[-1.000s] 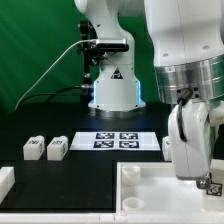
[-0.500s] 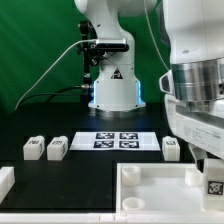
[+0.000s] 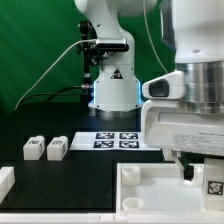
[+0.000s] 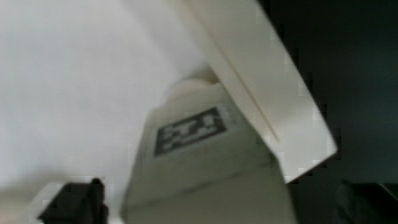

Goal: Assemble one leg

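Gripper [image 3: 187, 172] low at lower right over tray [image 3: 150, 185], finger spread not discernible; best centred on tagged leg [image 4: 196, 150] and squared before closing.

Your arm swings further across the exterior view: its wrist housing now fills that view's right side and covers the leg that showed beside the marker board [image 3: 118, 139] a moment ago. The gripper [image 3: 188, 172] has turned on the spot over the tray-like part [image 3: 150, 188], near the tagged leg [image 3: 212, 185] at its right edge.
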